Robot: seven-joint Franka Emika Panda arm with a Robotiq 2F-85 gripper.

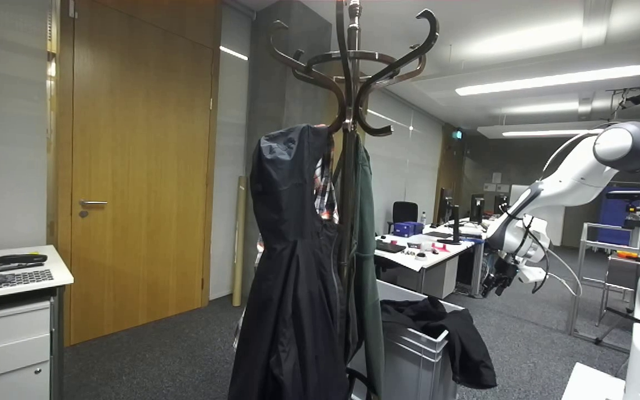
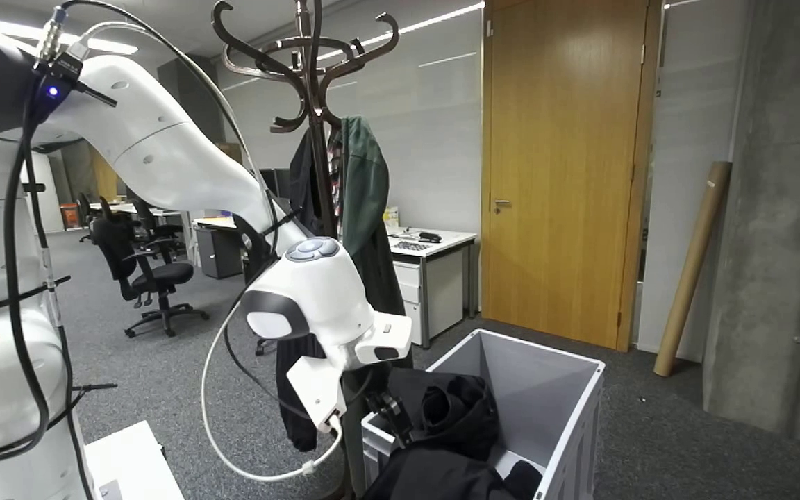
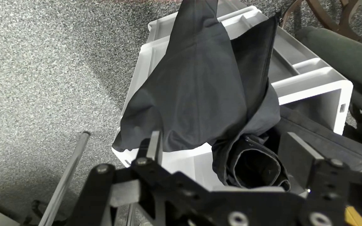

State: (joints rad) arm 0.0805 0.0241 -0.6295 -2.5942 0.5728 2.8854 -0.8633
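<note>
The tool, spread wide and gripping nothing, hangs over a black garment draped across a grey crate; cloth this limp probably holds best pinched deep at thick folds.

Looking every bit an office! Spotting white desks at the back, topped with monitors and a keyboard, and black swivel chairs on grey carpet. Picking out a drawer unit near a wooden door, a coat stand, and strip lights glowing overhead. Hinting at a robotics lab, too, with a robot arm in the room.
</note>
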